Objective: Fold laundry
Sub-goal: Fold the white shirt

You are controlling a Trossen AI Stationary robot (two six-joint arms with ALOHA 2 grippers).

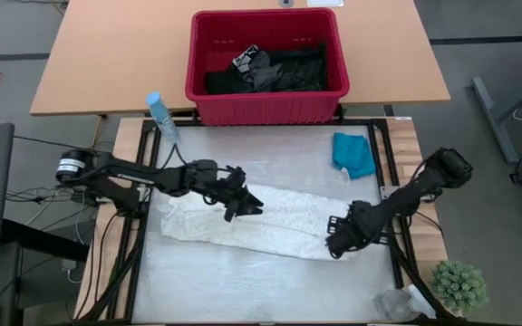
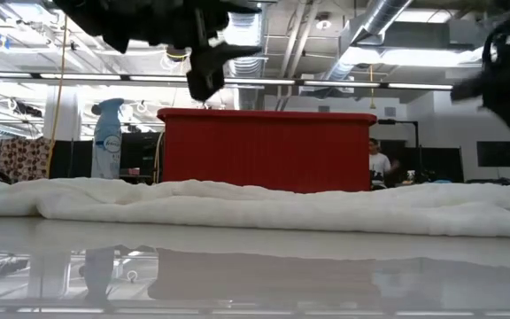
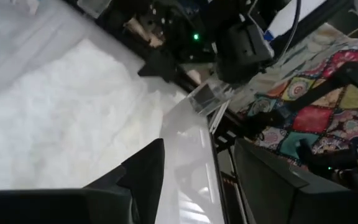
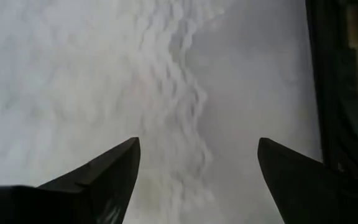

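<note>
White garment (image 1: pixel 243 225) long axis left-right, slanting toward right gripper (image 1: pixel 335 243) | both jaws released, empty

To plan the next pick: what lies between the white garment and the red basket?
Only bare table, in the high view; the teal garment lies off to the side.

The near strip of the glossy white tabletop (image 1: pixel 261 281) lies bare below the long white lacy garment (image 1: pixel 270 225), which spans the middle, while the red slotted plastic basket (image 1: pixel 266 100), pale blue spray bottle (image 1: pixel 162 116) and crumpled teal cloth (image 1: pixel 355 154) crowd the far edge
</note>
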